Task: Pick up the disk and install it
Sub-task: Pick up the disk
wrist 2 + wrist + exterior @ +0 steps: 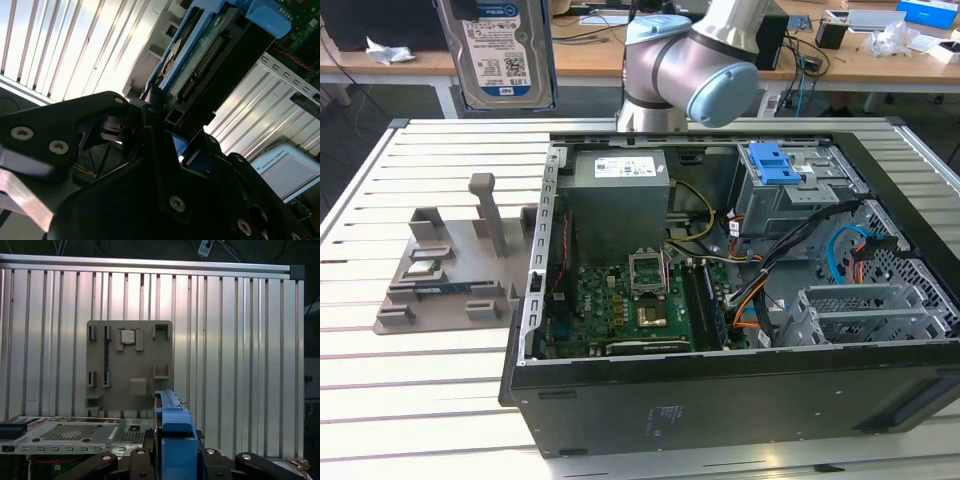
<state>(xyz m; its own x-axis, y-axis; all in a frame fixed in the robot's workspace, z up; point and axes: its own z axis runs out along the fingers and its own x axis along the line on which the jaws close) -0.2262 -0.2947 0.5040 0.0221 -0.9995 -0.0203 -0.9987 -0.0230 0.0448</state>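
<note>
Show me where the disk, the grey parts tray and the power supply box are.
the disk [505, 55]: exterior view, on its white label.
the grey parts tray [127, 365]: first wrist view, on the bare middle of its plate.
the power supply box [618, 215]: exterior view, on its grey side face.

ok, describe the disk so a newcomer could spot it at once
Find the open computer case on the slatted table. Above its corner on the exterior view's left, the disk is held up by the end effector. Its blue frame and barcoded label set it apart from the grey power supply below.
</note>
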